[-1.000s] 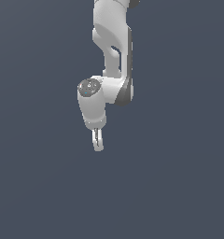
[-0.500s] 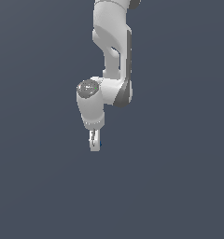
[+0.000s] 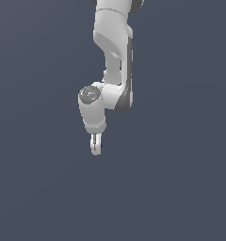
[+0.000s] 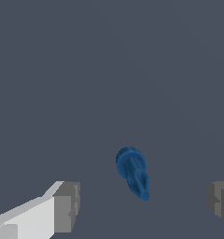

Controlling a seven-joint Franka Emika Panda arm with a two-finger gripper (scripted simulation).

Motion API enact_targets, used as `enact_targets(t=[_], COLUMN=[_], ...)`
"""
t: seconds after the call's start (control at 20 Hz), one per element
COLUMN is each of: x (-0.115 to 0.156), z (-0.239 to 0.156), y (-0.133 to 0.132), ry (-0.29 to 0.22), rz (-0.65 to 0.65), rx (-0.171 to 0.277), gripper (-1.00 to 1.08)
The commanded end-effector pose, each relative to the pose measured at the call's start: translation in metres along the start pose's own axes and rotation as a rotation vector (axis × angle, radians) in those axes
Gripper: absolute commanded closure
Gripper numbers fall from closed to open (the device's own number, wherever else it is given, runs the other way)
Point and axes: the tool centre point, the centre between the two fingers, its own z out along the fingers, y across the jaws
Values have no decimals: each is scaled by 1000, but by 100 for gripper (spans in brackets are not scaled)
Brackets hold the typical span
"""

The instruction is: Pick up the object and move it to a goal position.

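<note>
The object [image 4: 131, 170] is a tiny dark blue teardrop-shaped lump lying on the plain grey floor. In the wrist view it sits between my two fingers, nearer the middle of the gap, touching neither. My gripper [image 4: 143, 205] is open, with one grey pad [image 4: 67, 205] on one side and the other pad [image 4: 219, 203] at the picture's edge. In the exterior view the gripper [image 3: 96, 146] points straight down, and the object shows only as a faint blue speck [image 3: 101, 146] beside the fingers.
The white arm [image 3: 112, 52] hangs down from the upper edge of the exterior view. Around it is only flat grey ground [image 3: 181, 188]. No goal marker shows.
The gripper has dropped slightly lower and shifted a little toward the exterior view's left. The fingers now appear edge-on and open beside the blue speck.
</note>
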Motion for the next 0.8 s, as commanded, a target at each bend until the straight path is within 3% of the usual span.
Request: enact_targets(t=[0.0,0.35,0.4,0.75], x=[0,0,0,0], z=[14,29,29,29], y=[1,0,0,0], ry=[0,0,0,0], rz=[2,3,3,3], rx=[-1,-1,-1,-1], gripper=[-92,-92,108,108])
